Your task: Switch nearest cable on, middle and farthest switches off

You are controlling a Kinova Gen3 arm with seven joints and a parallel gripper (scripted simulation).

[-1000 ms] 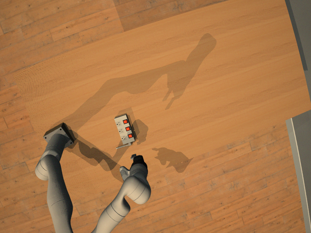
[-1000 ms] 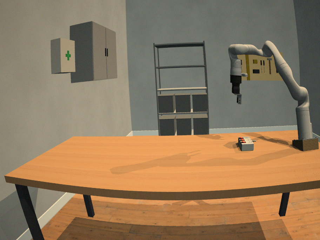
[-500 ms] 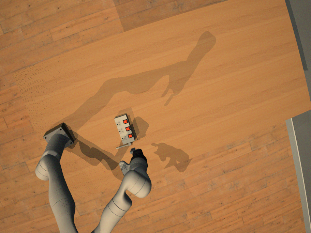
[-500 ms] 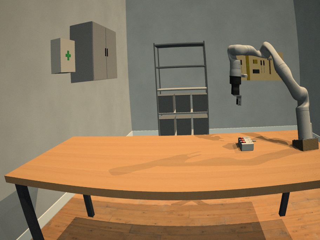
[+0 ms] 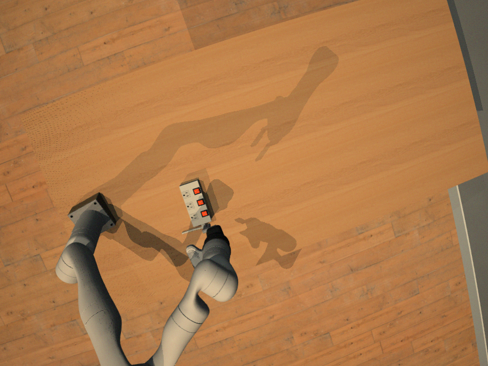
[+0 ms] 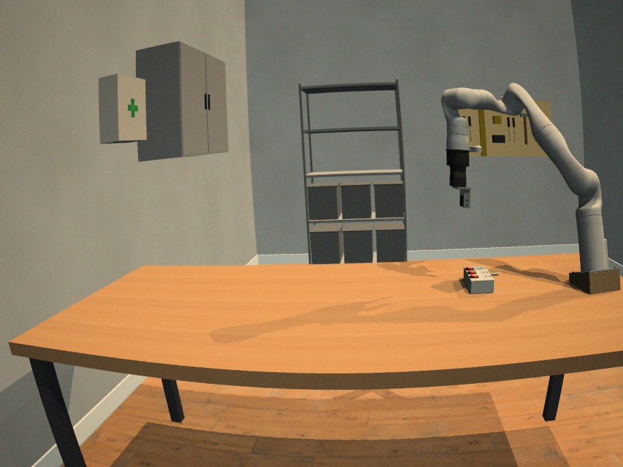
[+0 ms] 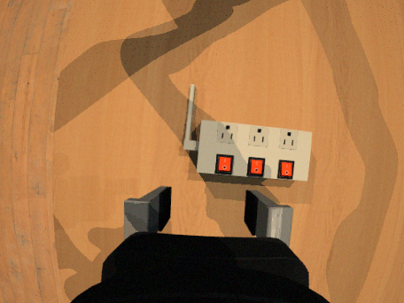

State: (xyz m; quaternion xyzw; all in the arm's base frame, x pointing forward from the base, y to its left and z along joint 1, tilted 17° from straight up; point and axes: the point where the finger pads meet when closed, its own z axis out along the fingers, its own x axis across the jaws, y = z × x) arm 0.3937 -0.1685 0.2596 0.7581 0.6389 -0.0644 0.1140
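A grey power strip [image 7: 254, 155] lies flat on the wooden table, right way up. It has three sockets and three red rocker switches [image 7: 255, 167] in a row. A short grey cable stub [image 7: 190, 118] leaves its left end in the wrist view. The strip also shows in the overhead view [image 5: 196, 203] and in the side view [image 6: 477, 278]. My gripper [image 7: 207, 204] [image 6: 464, 196] is open and empty. It hangs high above the table, beside the strip's switch side near the cable end. I cannot tell which way each switch is tilted.
A shelf unit [image 6: 354, 175] and wall cabinets [image 6: 166, 102] stand behind the table.
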